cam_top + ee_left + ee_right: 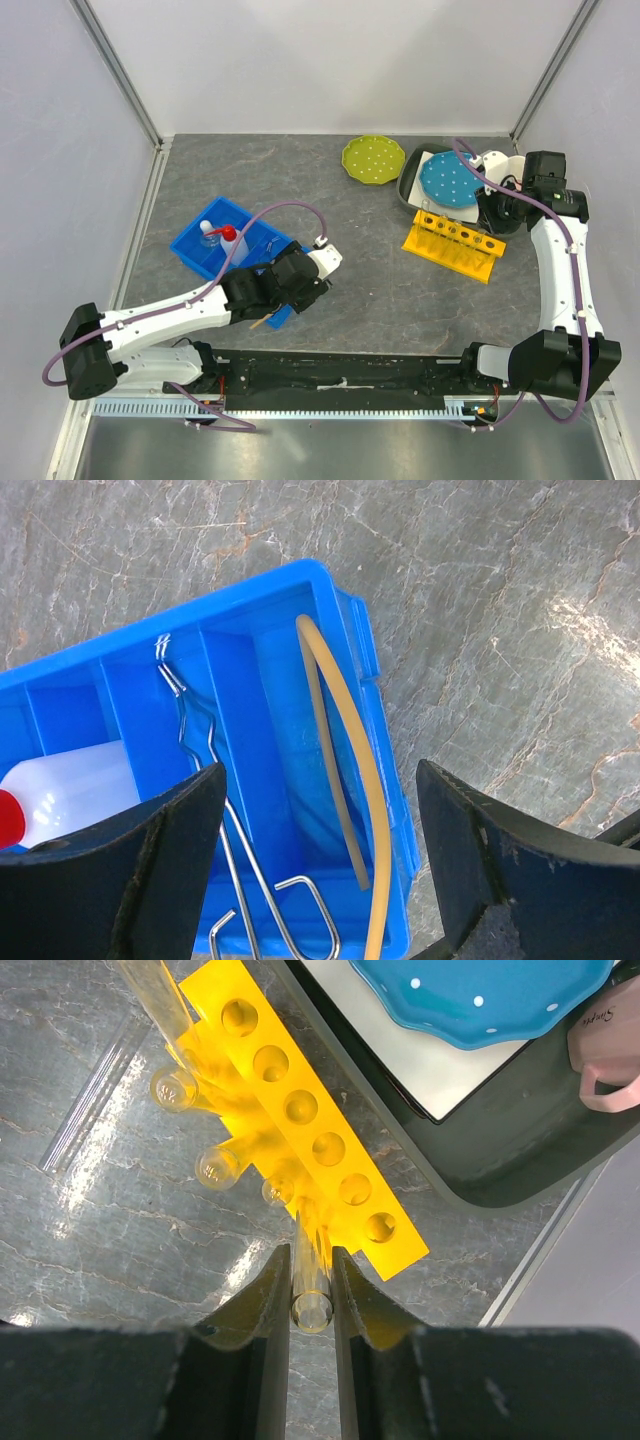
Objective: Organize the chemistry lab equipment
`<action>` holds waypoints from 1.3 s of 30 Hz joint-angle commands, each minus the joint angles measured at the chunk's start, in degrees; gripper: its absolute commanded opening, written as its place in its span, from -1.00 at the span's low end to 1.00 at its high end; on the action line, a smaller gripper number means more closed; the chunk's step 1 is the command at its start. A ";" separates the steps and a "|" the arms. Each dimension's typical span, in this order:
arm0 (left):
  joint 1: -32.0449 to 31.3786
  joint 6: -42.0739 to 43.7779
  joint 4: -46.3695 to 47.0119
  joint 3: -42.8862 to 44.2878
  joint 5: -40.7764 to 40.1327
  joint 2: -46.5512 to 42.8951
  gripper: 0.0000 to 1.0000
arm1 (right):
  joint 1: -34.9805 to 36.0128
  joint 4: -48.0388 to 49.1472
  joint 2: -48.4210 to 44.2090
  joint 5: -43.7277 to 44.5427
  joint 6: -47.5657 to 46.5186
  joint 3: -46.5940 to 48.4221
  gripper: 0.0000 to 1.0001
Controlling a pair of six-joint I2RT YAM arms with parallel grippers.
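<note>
The left gripper (320, 775) hangs over the near right end of the blue plastic compartment tray (255, 600). Its fingers (140, 860) are spread wide and hold nothing. In the top view the wrist hides them completely.

The tan rubber tube (335, 770) lies curved along the wall of the tray's end compartment, its lower end cut off by the frame. The metal wire tongs (200, 720) lie in the next compartment, partly behind one finger. Further along sits the small clear squeeze bottle with red nozzle cap (75, 785), the cap mostly cropped. From above, the tiny clear white-stoppered flask (208, 232) shows just beside it, too small for detail.

On the right side of the grey marbled bench (400, 300), the right gripper (311, 1265) has its fingers (255, 1330) pinching a thin clear glass tube (311, 1308) near its open mouth. This is at the near end of the yellow six-hole tube rack (300, 1110). Glare hides whether the tube's lower end sits in the rack.

Three more tube mouths show beside the rack's holed plate, and how they are seated is unclear. Beyond the rack, a blue white-dotted plate (470, 1000) rests in a dark grey tray (480, 1170) with a pink cup (605, 1055), both cropped. A green dotted plate (373, 160) lies on the bench near them.
</note>
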 commanded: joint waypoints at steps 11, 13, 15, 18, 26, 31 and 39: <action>-0.34 2.09 0.24 -0.08 0.25 0.78 0.65 | -0.23 -2.07 -2.13 -0.95 0.27 1.82 -0.68; -0.34 2.00 0.24 -0.08 0.25 0.95 0.65 | -0.14 -2.16 -2.48 -0.95 0.36 1.82 -0.68; -0.34 2.09 0.24 -0.17 0.34 0.86 0.65 | -0.22 -2.34 -2.74 -1.04 0.36 1.82 -0.68; -0.34 2.00 0.24 -0.17 0.43 1.04 0.65 | -0.23 -2.60 -2.83 -1.04 0.27 1.82 -0.68; -0.34 2.00 0.15 -0.17 0.60 1.04 0.65 | -0.14 -1.55 -2.40 -0.60 -0.08 -0.29 -0.68; -0.43 2.00 0.07 -0.17 0.86 1.22 0.65 | -0.14 1.00 -2.04 0.72 -0.43 -2.31 -0.67; -0.43 2.00 0.15 -0.17 1.04 1.65 0.65 | -0.22 3.64 -1.34 0.90 -0.52 -4.77 -0.67</action>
